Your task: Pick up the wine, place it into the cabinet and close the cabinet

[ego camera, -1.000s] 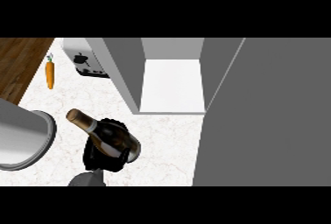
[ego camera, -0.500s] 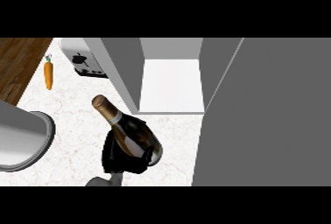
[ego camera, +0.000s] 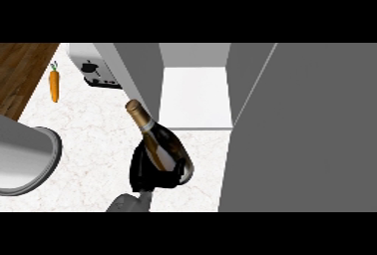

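holding wine (ego camera: 158,142) in my left hand (ego camera: 146,172), fingers curled round bottle body, neck tilted left of open cabinet (ego camera: 195,97); carrot (ego camera: 54,85) far on desk (ego camera: 81,129).

no readable text, labels or signs

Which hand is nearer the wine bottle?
Left. The left hand curls round the wine bottle at its lower end; the right hand is out of view.

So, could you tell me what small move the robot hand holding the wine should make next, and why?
Probably carry the wine bottle forward-right into the open cabinet. The robot hand already grips the bottle, whose neck points left of the opening just ahead.
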You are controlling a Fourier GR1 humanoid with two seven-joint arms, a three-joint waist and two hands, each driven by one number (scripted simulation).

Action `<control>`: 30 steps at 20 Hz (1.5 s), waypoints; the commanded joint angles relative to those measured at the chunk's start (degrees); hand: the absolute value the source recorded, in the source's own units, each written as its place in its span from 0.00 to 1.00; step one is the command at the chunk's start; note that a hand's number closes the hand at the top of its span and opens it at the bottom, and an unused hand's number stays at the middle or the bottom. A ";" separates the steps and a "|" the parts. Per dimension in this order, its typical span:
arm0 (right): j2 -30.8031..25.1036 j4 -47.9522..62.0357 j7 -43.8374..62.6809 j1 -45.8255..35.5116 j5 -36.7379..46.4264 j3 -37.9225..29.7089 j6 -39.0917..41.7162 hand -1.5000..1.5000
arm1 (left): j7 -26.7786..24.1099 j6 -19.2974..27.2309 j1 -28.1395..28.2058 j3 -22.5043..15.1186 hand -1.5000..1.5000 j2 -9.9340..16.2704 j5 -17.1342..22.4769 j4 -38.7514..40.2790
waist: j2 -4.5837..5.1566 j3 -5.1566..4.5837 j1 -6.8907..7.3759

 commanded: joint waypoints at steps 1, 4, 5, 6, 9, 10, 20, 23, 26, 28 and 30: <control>0.30 -2.20 -1.18 2.91 -1.74 0.05 0.86 0.00 | -2.00 1.90 -3.12 -1.16 1.00 -0.01 3.04 4.57 | 0.00 0.01 -0.04; 0.17 -2.12 -0.55 1.65 -3.46 -1.23 0.93 0.00 | -6.75 -2.59 -8.01 -0.53 1.00 -0.01 5.59 13.40 | 0.08 -0.01 -0.31; 1.18 0.86 -1.06 -0.75 -2.34 -0.26 -0.22 0.00 | -8.97 -2.65 -7.56 -2.74 1.00 -0.01 7.26 13.42 | 0.09 -0.02 -0.22; -0.58 -1.62 -0.67 1.57 -6.83 -3.95 1.60 0.00 | -7.97 -0.35 -10.32 -4.26 1.00 -0.01 9.28 13.28 | 0.08 0.00 -0.45; 1.08 0.11 -1.90 1.67 -1.63 0.33 1.30 0.00 | -7.92 -2.13 -16.22 -0.62 1.00 -0.01 9.90 18.57 | 0.13 -0.02 -0.51; 1.24 -1.45 -1.60 2.57 -2.49 0.48 1.20 0.00 | -8.66 2.24 -12.29 -4.24 1.00 -0.01 9.64 12.52 | 0.01 0.00 -0.22; -0.43 -2.22 -0.25 2.45 -5.66 -2.26 1.67 0.00 | -9.45 5.76 -23.84 -7.21 1.00 -0.01 20.95 20.87 | 0.08 0.00 -0.83; 0.83 1.86 -3.51 1.34 -4.57 -2.23 1.53 0.00 | -7.89 -2.24 -28.70 1.21 1.00 -0.01 18.21 30.43 | 0.18 0.00 -0.48; 0.02 -2.59 -2.62 4.03 -5.71 -2.27 2.49 0.00 | -10.74 -2.91 -31.22 1.33 1.00 -0.01 21.13 35.24 | 0.24 -0.01 -1.08; 2.44 3.21 -5.88 1.74 1.33 2.60 1.37 0.00 | -10.50 1.13 -33.28 -0.37 1.00 -0.02 22.15 32.48 | 0.19 -0.02 -0.69; 0.00 1.95 -5.67 3.47 -6.23 -3.48 3.54 0.00 | -13.83 -0.67 -33.59 -2.11 1.00 -0.02 24.20 35.96 | 0.37 -0.01 -1.53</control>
